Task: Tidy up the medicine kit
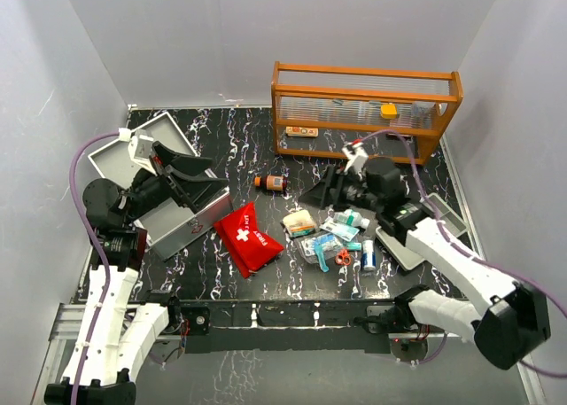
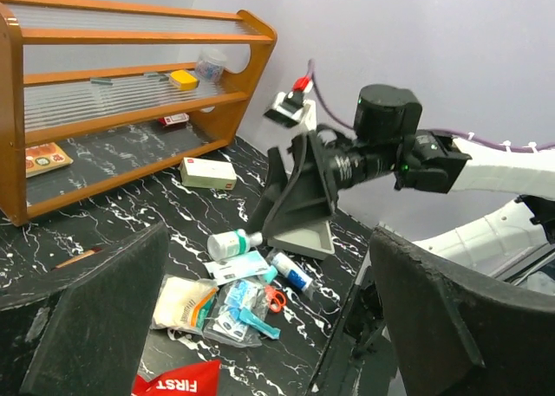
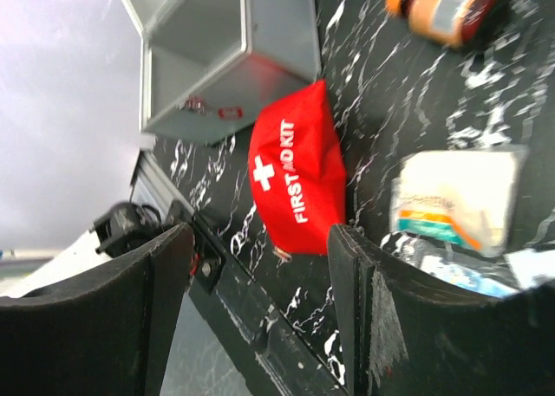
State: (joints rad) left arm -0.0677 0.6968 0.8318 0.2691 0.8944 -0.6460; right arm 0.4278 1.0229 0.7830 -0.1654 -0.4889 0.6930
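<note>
Findings, from the table's front edge outward.

Nearest you lies the red first-aid pouch (image 3: 293,178), flat on the black marbled table (image 1: 221,139), white cross and lettering facing up. It sits between the two grippers, on the base side of both. In the right wrist view it shows in the gap between that gripper's fingers, beyond their tips and untouched.

Right gripper (image 1: 316,190): released, fingers partly open, nothing between them. It hangs above the table with its tips pointing toward the left arm. Just on its base side lies the loose pile:
- a gauze packet (image 1: 299,221)
- a white bottle (image 1: 351,217) on its side
- a clear bag of small items (image 1: 321,245)
- orange-handled scissors (image 1: 343,257)
- a blue-and-white tube (image 1: 368,256)

All of these are out on the table, none packed. A grey tray (image 1: 416,241) lies behind the gripper, under that arm.

Left gripper (image 1: 218,182): released likewise, fingers wide apart and empty. In the top view it hangs over the open grey case (image 1: 177,226), whose lid (image 1: 158,139) lies back behind the wrist.

An amber bottle (image 1: 270,183) lies on its side between the two sets of fingertips, on the far side of the pouch, touched by neither.

Farthest, beyond the right gripper, stands the wooden shelf (image 1: 354,71). You will find a yellow item (image 1: 388,110) on its middle level and a flat box (image 1: 301,131) on the bottom one. A white carton (image 2: 208,172) lies on the table just before the shelf.
</note>
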